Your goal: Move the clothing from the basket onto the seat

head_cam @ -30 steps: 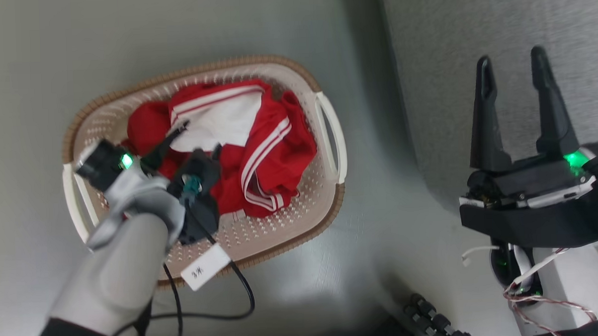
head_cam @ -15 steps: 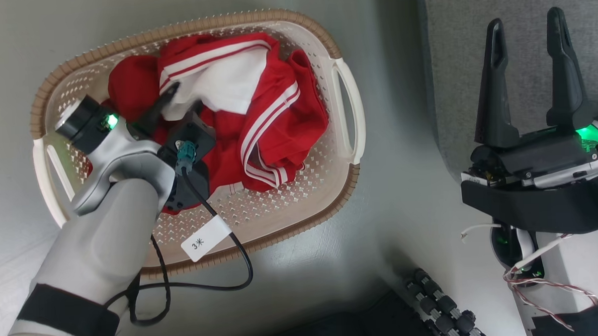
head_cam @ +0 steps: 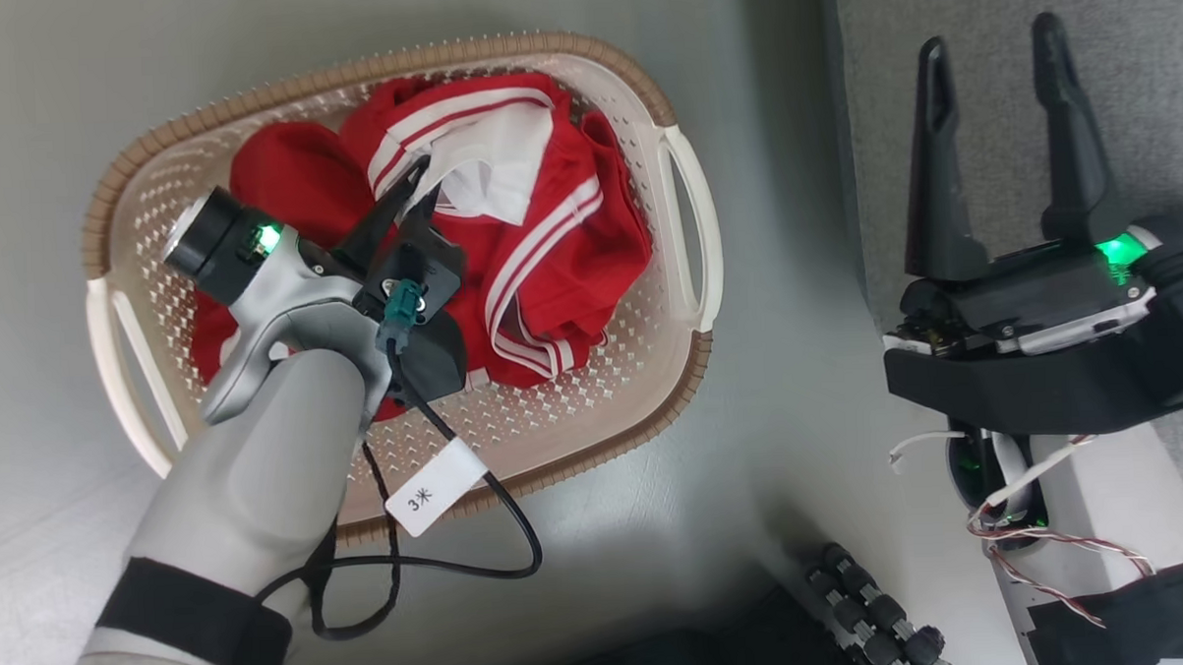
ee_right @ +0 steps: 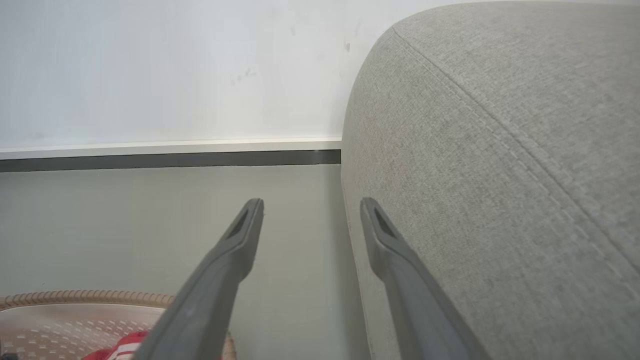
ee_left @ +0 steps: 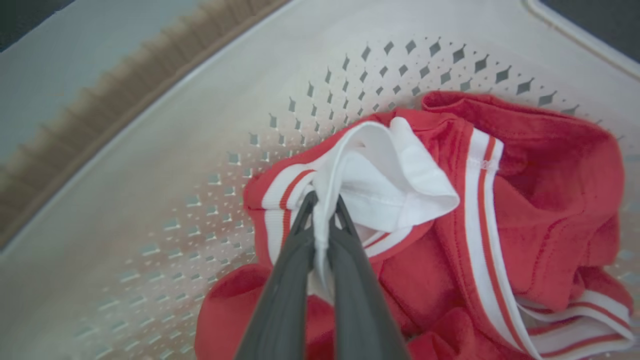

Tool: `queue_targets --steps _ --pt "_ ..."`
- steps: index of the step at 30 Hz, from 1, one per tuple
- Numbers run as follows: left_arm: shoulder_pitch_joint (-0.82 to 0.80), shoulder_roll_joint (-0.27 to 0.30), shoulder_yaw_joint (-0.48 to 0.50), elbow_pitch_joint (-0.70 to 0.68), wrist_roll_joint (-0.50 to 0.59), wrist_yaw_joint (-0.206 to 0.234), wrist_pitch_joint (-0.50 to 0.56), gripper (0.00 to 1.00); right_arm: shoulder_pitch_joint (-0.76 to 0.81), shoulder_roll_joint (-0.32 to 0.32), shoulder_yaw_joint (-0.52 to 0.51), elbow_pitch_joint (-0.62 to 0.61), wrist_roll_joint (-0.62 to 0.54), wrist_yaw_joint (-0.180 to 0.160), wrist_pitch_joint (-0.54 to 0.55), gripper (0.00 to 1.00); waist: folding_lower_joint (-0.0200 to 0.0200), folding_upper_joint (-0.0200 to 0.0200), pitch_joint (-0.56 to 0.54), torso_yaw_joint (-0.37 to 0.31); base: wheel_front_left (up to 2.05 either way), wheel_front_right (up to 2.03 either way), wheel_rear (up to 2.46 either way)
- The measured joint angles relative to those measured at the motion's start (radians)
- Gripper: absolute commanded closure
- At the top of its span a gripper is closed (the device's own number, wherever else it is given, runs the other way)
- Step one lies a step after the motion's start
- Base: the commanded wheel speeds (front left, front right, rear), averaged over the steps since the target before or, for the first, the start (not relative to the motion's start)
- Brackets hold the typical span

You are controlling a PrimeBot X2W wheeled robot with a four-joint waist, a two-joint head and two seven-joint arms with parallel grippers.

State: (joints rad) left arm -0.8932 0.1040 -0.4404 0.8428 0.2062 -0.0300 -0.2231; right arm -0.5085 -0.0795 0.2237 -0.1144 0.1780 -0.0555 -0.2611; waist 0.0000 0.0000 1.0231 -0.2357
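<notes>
Your left fingers (ee_left: 287, 285) are pressed together, pinching a white fold of the clothing (ee_left: 540, 200) between their tips. In the left wrist view the white cloth runs down through the thin gap between them. The rest of the clothing, red with white stripe trim, lies bunched around and to the right of that pinch. All of it sits inside the basket (head_cam: 503, 45), filling its middle and far part, while the near strip of the perforated bottom is bare. The basket stands on the grey floor (head_cam: 799, 365), to the left of the seat (head_cam: 1163, 76) and apart from it.

A black cable (head_cam: 520, 542) with a white paper tag (head_cam: 434, 486) loops from your left wrist over the near rim of the basket.

Your right fingers (ee_right: 220, 280) are spread wide and hold nothing. They hover above the left edge of the seat, well apart from the basket. In the right wrist view they point at the far wall (ee_right: 175, 65), with the seat's rounded grey corner and seam line just to their right.
</notes>
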Motion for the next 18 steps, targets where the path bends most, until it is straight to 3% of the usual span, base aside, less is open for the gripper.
queue_targets --steps 18 --pt "0.109 -0.035 0.034 -0.026 -0.123 -0.016 -0.027 1.00 0.007 0.001 -0.019 0.163 0.000 0.038 0.002 0.00 0.0000 -0.0001 -0.196 0.046 0.00 0.00 0.00"
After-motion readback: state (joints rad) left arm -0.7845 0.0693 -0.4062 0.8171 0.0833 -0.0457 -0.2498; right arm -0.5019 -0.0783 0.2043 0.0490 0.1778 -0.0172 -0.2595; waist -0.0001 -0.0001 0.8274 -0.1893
